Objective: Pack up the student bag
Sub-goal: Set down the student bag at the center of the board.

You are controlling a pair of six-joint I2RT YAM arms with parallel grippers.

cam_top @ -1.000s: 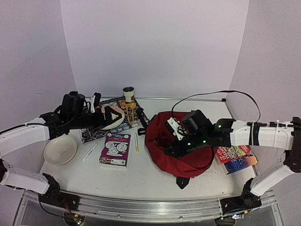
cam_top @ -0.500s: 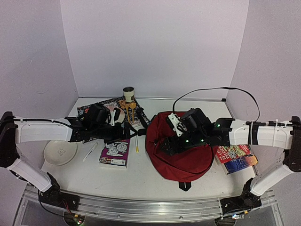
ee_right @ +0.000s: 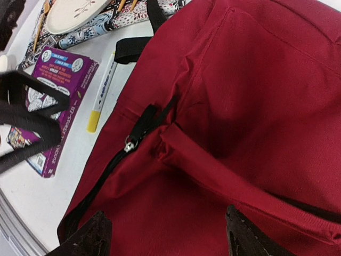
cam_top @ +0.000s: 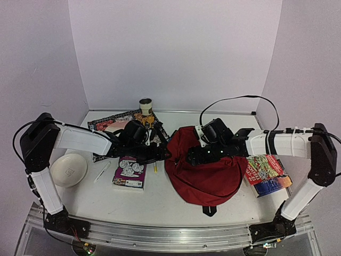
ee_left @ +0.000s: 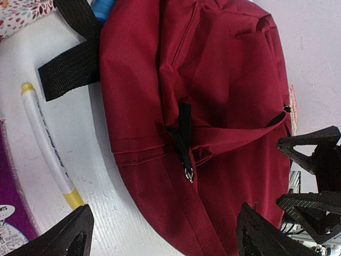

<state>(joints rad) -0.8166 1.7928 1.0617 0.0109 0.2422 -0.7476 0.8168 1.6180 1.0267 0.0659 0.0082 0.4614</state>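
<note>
— Where's the bag?
— The red backpack [cam_top: 205,170] lies on the desk [cam_top: 160,205], right of centre. Both arms meet at its left edge.
— Holding anything?
— No. The left fingers [ee_left: 72,237] stand wide above the cloth, and the right fingers [ee_right: 88,237] likewise, with nothing between either pair.
— Which step, then?
— Getting it open, I'd judge. Nothing looks packed (the marker [cam_top: 155,160] lies just beside it, the purple book [cam_top: 130,169] a little further left). The next move calls for a narrow pinch on the zipper pull [ee_left: 185,146] while the other arm steadies the fabric.
— And from above?
— The pull is lost there; only the wrist cameras show it. The overhead alone shows the bowl [cam_top: 68,169].
</note>
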